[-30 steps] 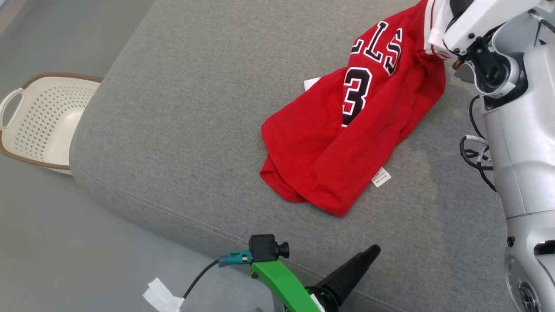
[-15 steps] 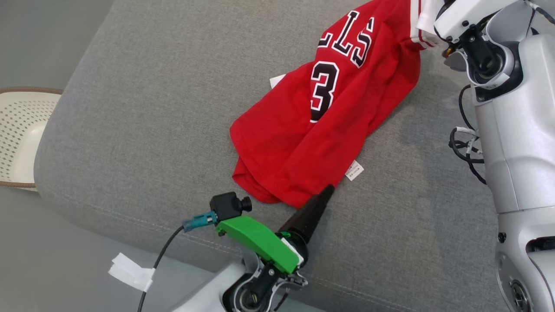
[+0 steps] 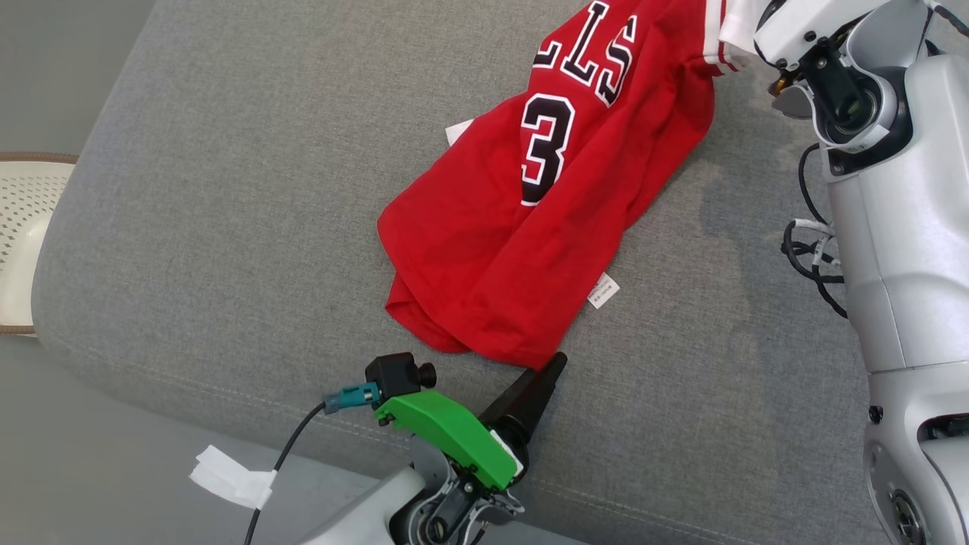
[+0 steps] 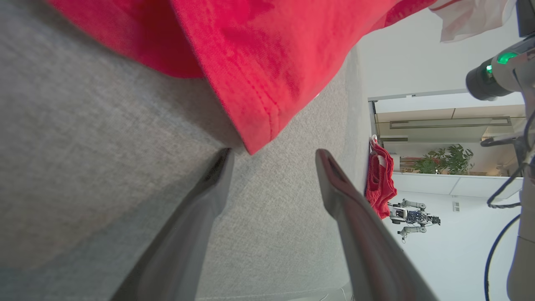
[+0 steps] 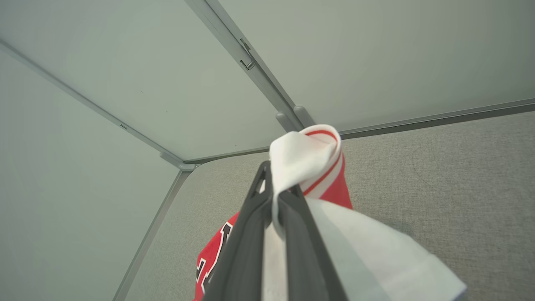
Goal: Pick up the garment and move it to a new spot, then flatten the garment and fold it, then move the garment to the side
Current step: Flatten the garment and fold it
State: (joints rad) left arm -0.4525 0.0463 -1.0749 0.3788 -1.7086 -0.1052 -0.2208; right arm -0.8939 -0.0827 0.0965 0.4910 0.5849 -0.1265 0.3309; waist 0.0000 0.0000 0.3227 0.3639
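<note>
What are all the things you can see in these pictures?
Basketball jersey: one, red with a black-and-white 3, crumpled on the cushion.
Label: one, white, at the jersey's edge.
Cushion: one, grey fabric, under the jersey.
Basket: one, white with a brown rim, at the far left beside the cushion.
Plant: one, green, far across the room.
Other robot: one, grey, far background.
Left gripper: one, dark, open, at the jersey's near corner.
Right gripper: one, dark, shut on the jersey's white trim.
</note>
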